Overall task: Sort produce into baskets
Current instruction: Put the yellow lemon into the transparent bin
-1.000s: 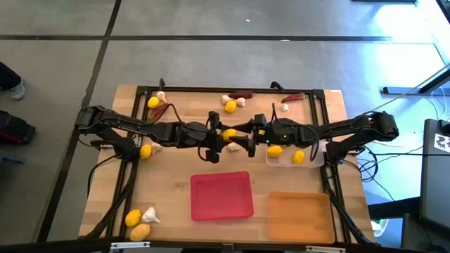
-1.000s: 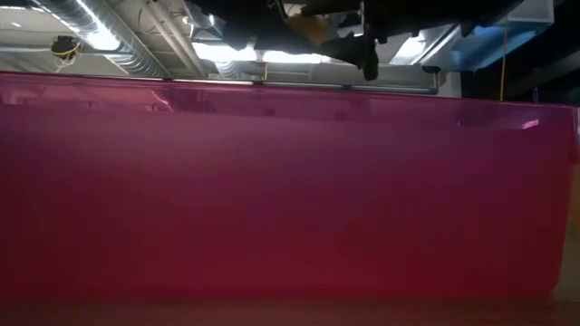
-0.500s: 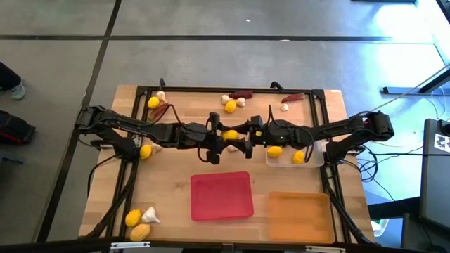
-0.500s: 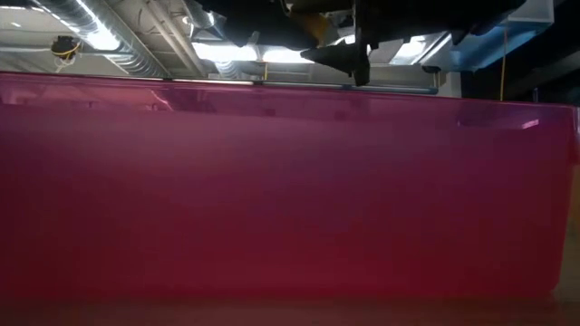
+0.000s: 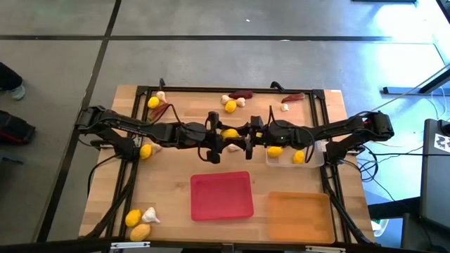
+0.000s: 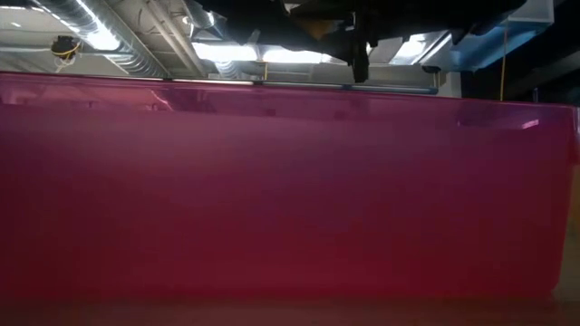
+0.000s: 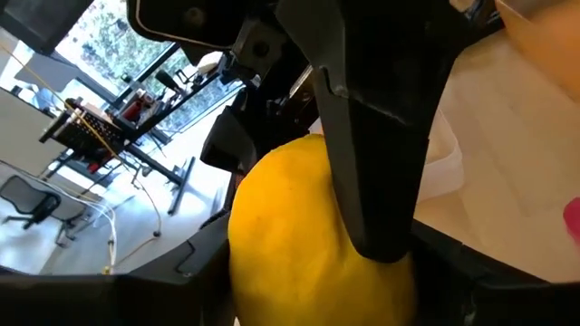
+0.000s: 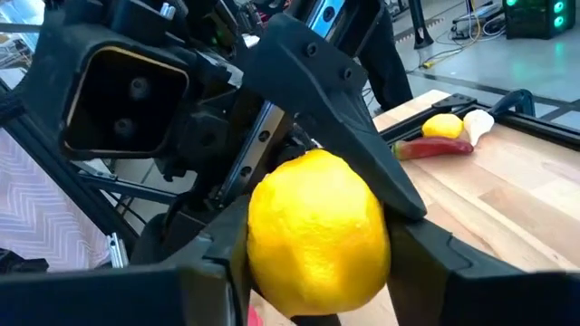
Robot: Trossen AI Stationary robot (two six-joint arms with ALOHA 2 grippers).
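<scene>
A yellow lemon (image 5: pixel 230 133) hangs above the table's middle, between both grippers. My left gripper (image 5: pixel 225 137) reaches in from the left and is shut on it. My right gripper (image 5: pixel 239 135) comes from the right and closes on the same lemon (image 8: pixel 317 231). Near the front edge lie the red basket (image 5: pixel 221 211) and the orange basket (image 5: pixel 298 218). The clear basket (image 5: pixel 314 163) at the right holds two lemons (image 5: pixel 275 150). Loose lemons, dark red chilies (image 5: pixel 242 94) and garlic bulbs (image 5: pixel 150 215) lie on the board. My left gripper pinches the lemon's sides (image 7: pixel 249 263) between its two fingers, coming roughly level from the table's left. The lemon is lifted clear of the table. My right gripper has its two fingers (image 8: pixel 412 258) against the lemon's opposite sides (image 8: pixel 263 267), level from the table's right. One finger (image 7: pixel 381 136) crosses the lemon's front in the left wrist view.
The red basket's wall (image 6: pixel 290 199) fills the low view. Black frame rails (image 5: pixel 232 89) run along the board's far edge and sides. Produce lies along the far edge, at the left (image 5: pixel 145 150) and in the near left corner (image 5: pixel 137 225).
My right gripper has closed on the lemon that my left gripper keeps still above the table. Its fingers now lie against that lemon.
</scene>
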